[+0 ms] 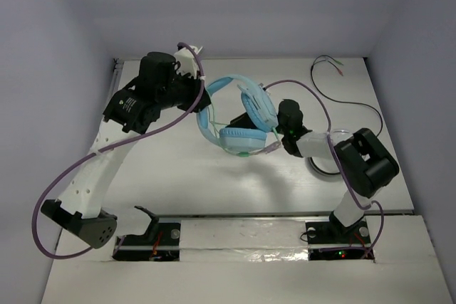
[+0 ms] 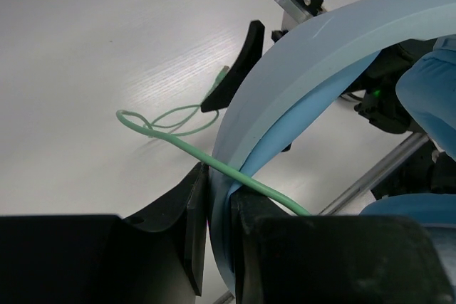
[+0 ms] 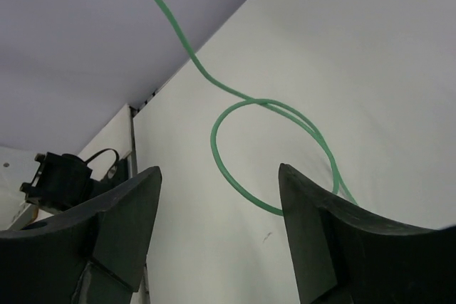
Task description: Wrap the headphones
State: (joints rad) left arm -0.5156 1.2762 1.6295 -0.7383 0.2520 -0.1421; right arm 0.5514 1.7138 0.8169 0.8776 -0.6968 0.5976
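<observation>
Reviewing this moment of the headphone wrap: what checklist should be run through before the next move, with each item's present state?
1. Hold: left gripper shut on the headband of the headphones: ok.
2. Free hand: right gripper open, nothing in it: ok.
3. Target in sight: cable loops just ahead of the right gripper: ok.
4. Wrap done: not ok, a loop of cable is loose.
5. Clutter: black cable lies apart, far right: ok.
6. Cable's plug end located: cannot tell.

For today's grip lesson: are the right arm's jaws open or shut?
Open: on the right gripper, jaws stand wide apart, nothing between; cable lies beyond.
</observation>
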